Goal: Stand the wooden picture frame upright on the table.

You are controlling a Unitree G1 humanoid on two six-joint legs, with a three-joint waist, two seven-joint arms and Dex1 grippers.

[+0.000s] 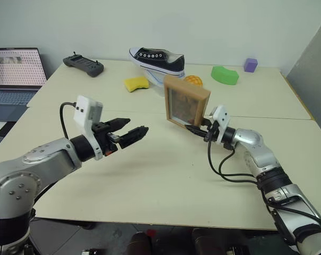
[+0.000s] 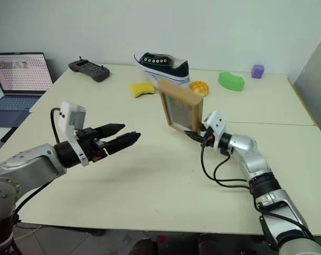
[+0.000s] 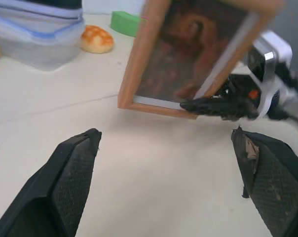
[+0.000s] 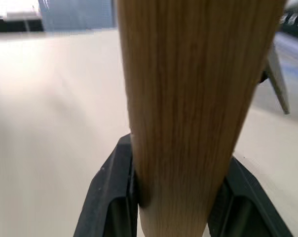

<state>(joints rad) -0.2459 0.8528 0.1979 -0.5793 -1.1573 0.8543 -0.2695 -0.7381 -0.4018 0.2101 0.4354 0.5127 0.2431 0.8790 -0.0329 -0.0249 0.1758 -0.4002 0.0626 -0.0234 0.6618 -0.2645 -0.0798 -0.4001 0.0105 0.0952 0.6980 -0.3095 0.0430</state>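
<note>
The small rectangular picture frame with a light wood border [image 1: 186, 105] is raised nearly upright over the middle of the large pale cream bench [image 1: 150, 186], its pale glassy front turned toward the robot and its lower edge tipped, one bottom corner close to the bench top; whether that corner touches cannot be told. The right gripper [image 1: 195, 129] has its two black fingers closed on the frame's lower right edge, the wood border pinched squarely between them in the right wrist view. The left gripper [image 1: 129, 132] hovers well apart from the frame on its left side, black fingers [image 3: 70, 173] spread wide and holding nothing, pointing across at the frame.

The step in hand appears to be setting the frame down onto its stand. Done well, that probably means bringing the bottom edge flat to the bench, leaning the frame back a little so the rear stand takes the weight, and easing the grip off only once it stops rocking; a quick let-go from this tilt could tip it over.

Behind it lie a yellow sponge [image 1: 136, 83], a black-and-white canvas shoe [image 1: 157, 59], an orange bun [image 1: 194, 81] and a green curved block [image 1: 224, 75].
</note>
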